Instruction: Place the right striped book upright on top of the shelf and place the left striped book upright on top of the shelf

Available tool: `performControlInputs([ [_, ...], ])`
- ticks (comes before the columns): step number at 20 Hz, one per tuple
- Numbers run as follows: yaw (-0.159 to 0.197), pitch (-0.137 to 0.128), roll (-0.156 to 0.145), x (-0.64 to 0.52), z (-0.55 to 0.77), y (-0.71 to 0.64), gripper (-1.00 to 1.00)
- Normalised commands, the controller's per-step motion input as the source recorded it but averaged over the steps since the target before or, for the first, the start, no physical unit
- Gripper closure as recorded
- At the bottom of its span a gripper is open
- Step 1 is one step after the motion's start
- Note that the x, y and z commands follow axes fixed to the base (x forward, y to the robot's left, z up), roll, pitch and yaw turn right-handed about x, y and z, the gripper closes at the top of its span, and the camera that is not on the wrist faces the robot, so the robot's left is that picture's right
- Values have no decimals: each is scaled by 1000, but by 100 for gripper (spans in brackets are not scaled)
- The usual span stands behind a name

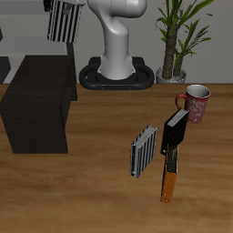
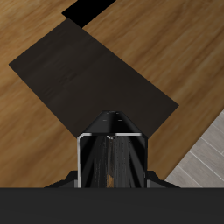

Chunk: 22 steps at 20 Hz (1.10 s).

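My gripper (image 1: 63, 5) is shut on a black-and-white striped book (image 1: 65, 22) and holds it hanging upright, high above the back end of the low black shelf (image 1: 36, 100). In the wrist view the held book (image 2: 109, 156) shows edge-on between my fingers, with the shelf's flat top (image 2: 87, 74) well below it. The other striped book (image 1: 144, 152) stands upright on the table nearer the front edge, apart from the shelf.
A black book (image 1: 176, 133) stands beside the second striped book, with an orange-brown book standing upright in front of it. A red mug (image 1: 196, 103) and a potted plant (image 1: 178, 41) are farther back. The robot base (image 1: 116, 64) is at the table's back.
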Motion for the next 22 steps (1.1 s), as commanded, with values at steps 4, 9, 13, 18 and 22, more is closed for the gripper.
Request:
performControlInputs([
  [4,-64,49,16,159,-34,-260,100],
  [9,-76,48,-44,168,-73,-296,100],
  [13,-51,40,-39,220,-62,-312,100],
  [18,-31,27,2,73,-110,-127,100],
  [22,9,52,5,148,-153,-16,-100],
])
